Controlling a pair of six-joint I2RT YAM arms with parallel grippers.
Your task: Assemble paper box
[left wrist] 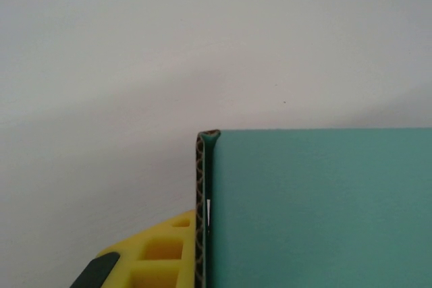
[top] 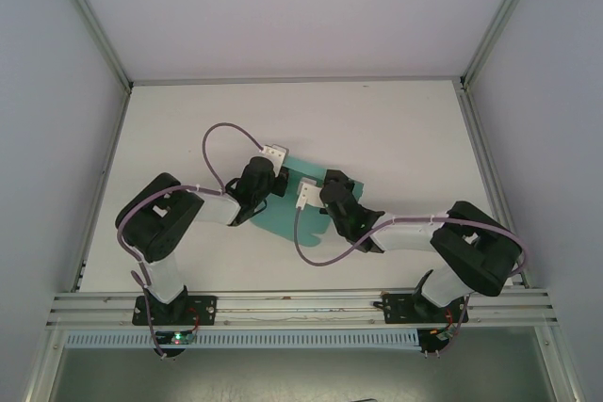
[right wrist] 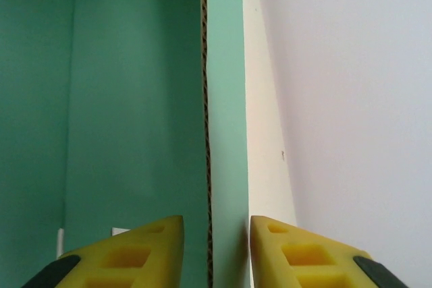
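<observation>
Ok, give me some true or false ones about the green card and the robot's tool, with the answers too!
1. The paper box is made of teal-green card. True.
2. It lies at a far corner of the table. False: it lies near the middle of the table.
3. The right tool has one finger on each side of a card wall. True.
4. That tool's fingers are red. False: they are yellow.
5. The card has words printed on it. False: it is plain.
</observation>
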